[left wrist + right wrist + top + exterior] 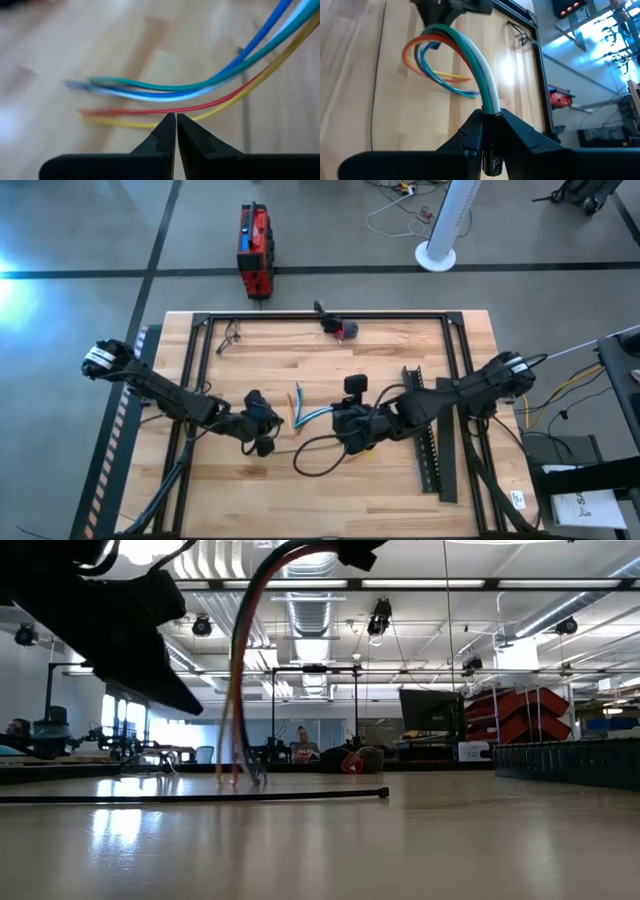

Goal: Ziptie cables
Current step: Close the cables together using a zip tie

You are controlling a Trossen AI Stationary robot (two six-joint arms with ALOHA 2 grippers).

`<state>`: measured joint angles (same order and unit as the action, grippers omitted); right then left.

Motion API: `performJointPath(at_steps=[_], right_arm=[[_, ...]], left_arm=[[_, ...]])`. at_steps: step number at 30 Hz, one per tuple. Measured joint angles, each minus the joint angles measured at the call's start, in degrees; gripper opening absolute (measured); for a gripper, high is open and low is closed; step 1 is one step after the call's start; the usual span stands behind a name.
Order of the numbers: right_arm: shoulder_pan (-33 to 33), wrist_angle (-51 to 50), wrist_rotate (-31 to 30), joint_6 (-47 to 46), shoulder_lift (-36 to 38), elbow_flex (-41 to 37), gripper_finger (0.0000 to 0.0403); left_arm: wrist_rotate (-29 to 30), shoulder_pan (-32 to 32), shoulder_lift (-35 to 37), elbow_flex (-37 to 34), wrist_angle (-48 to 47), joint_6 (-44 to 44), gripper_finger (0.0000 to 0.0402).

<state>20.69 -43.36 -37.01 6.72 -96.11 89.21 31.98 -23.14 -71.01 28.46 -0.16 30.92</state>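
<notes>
Cables (pixel 165 95) run off left wrist picture's edge; free ends blurred. Low view: upper cable run cut off.

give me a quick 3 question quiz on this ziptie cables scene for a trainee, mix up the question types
1. True or false: the right gripper is shut on the cables.
2. Multiple choice: how do the left gripper's fingers stand? A) wide open B) shut with nothing seen between the tips C) shut on the long black strip
3. Short answer: in the low view, what lies flat on the table in front of the hanging cables?

Key:
1. True. The right wrist view shows the bundle's end pinched between its fingers.
2. B. The tips meet just short of the cables' loose ends.
3. The long black zip tie, untouched by either gripper.
</notes>
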Motion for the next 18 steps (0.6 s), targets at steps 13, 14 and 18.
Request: performJointPath(at_steps=[13,14,18], right_arm=[[-0.33,-16.83,-0.57,2.62,13.15,1.59,0.0032],[-0.36,-17.36,-0.56,3.14,14.24,1.59,0.0032],[-1.26,-17.48,-0.51,3.76,17.85,1.57,0.0032]], left_arm=[[19.9,2.49,1.12,6.56,2.24,-22.05,0.0001],[19.17,3.08,1.15,7.51,2.58,-24.0,0.0002],[8.5,6.63,1.05,11.06,2.93,-32.23,0.0006]])
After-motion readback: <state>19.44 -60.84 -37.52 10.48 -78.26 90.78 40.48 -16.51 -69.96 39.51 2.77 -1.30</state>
